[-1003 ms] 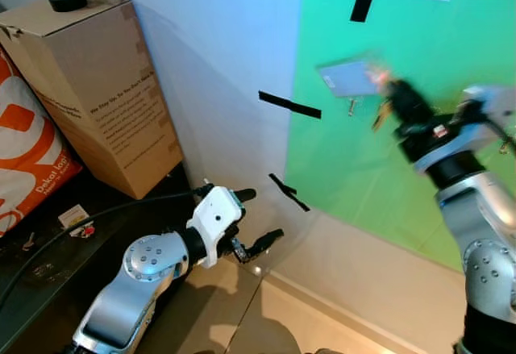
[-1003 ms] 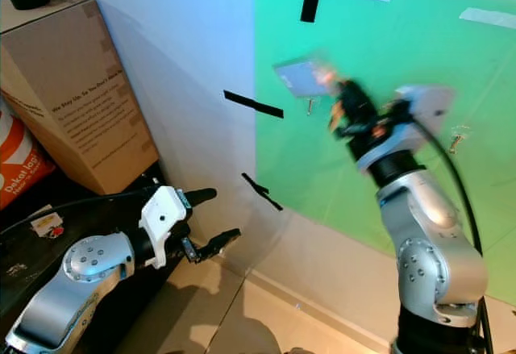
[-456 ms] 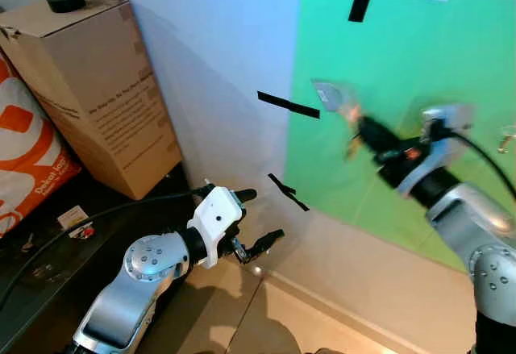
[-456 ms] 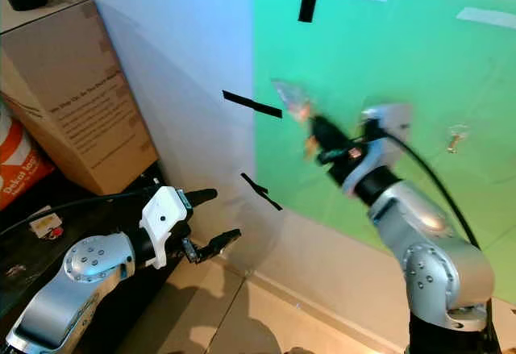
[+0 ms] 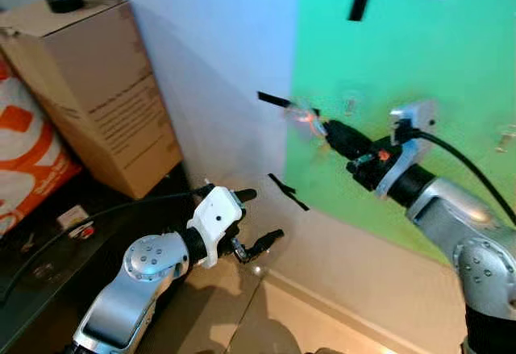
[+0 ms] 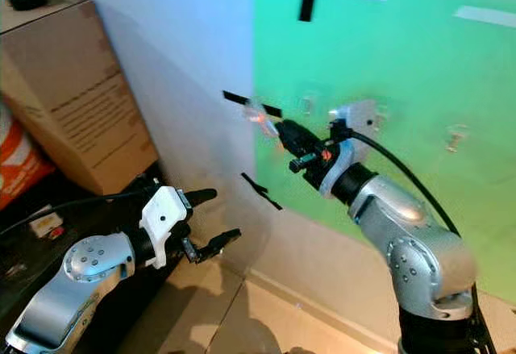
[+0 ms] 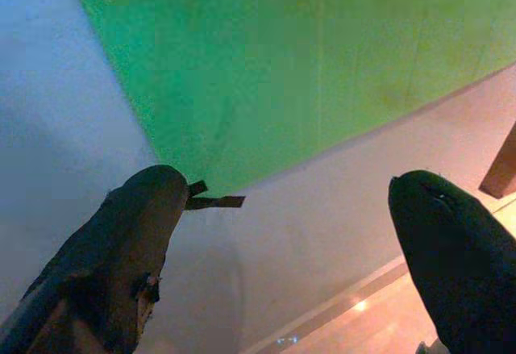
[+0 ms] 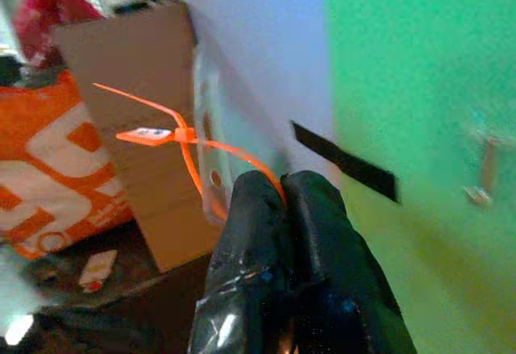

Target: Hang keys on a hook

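Note:
My right gripper [image 5: 322,127] is shut on the key tag [image 8: 189,140], an orange zip-tie loop with a clear plastic tag, blurred in the eye views [image 5: 301,115]. It holds the tag out in front of the wall, at the left edge of the green panel [image 5: 403,64]. A small hook [image 5: 350,104] sits on the panel just right of the fingers, and it also appears in the right wrist view [image 8: 484,168]. A second hook [image 5: 506,136] is farther right. My left gripper [image 5: 262,215] hangs open low near the wall, with nothing between its fingers [image 7: 137,233].
A tall cardboard box [image 5: 97,88] stands at the left with a tape roll [image 5: 66,1] on top. An orange bag [image 5: 24,152] leans beside it on a dark surface. Black tape strips [image 5: 289,193] mark the wall. Tiled floor lies below.
My right arm has swung down and to the left, away from the hook's height, carrying the key tag across the panel edge. The left arm has stayed put.

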`<state>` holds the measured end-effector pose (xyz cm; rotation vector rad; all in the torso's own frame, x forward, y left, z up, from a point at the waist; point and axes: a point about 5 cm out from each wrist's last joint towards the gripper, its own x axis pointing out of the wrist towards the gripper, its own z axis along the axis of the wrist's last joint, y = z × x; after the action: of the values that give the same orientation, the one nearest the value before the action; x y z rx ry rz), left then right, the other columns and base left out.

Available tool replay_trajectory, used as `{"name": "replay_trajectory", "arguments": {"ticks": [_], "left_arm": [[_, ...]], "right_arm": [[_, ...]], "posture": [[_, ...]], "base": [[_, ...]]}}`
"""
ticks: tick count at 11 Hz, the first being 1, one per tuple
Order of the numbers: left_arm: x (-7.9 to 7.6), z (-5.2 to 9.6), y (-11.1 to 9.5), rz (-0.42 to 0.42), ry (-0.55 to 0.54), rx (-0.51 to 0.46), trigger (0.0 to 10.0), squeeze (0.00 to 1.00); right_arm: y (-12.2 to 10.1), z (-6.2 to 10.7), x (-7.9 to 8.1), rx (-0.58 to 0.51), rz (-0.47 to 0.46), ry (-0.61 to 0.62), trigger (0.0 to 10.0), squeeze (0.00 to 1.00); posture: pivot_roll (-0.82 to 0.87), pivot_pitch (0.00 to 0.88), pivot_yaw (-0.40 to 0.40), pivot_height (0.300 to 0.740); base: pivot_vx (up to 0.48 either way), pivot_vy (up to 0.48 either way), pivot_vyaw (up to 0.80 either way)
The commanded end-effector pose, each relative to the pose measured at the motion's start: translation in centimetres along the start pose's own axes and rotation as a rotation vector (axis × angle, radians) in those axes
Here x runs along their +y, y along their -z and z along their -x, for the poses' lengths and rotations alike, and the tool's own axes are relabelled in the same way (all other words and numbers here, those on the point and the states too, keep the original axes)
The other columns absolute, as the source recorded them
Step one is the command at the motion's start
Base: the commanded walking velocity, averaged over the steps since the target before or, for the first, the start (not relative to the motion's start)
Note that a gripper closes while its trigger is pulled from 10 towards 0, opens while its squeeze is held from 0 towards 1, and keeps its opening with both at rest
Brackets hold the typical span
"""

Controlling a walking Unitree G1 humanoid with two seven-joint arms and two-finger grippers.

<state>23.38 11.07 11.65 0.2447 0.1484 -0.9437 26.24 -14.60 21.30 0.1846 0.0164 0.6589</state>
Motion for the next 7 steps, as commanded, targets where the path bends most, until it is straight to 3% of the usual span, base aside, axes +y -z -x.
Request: {"name": "replay_trajectory", "arguments": {"ticks": [1,2,4,5,7], "left_arm": [[0.3,0.3,-0.2,-0.010,-0.007,0.003,10.0,0.00],[0.3,0.3,-0.2,-0.011,-0.007,0.003,10.0,0.00],[0.3,0.2,-0.2,-0.011,0.000,0.003,10.0,0.00],[0.3,0.2,-0.2,-0.013,0.002,0.003,10.0,0.00],[0.3,0.2,-0.2,-0.012,-0.002,0.004,10.0,0.00]], "right_arm": [[-1.3,0.0,0.8,-0.059,0.030,-0.055,10.0,0.00],[-1.5,0.0,1.2,-0.063,0.037,-0.075,10.0,0.00],[-0.5,-0.4,0.1,0.038,0.062,0.005,10.0,0.00],[-0.2,-0.7,-0.5,0.094,0.107,0.064,10.0,0.00],[-0.9,-1.3,-1.3,0.106,0.282,0.133,10.0,0.00]], "posture": [[-0.01,0.000,0.058,0.740],[-0.01,0.000,0.059,0.740],[-0.01,0.000,0.063,0.740],[-0.01,0.000,0.063,0.740],[-0.01,0.000,0.058,0.740]], "base": [[0.000,0.000,0.00],[0.000,0.000,0.00],[0.000,0.000,0.00],[0.000,0.000,0.00],[0.000,0.000,0.00]]}}
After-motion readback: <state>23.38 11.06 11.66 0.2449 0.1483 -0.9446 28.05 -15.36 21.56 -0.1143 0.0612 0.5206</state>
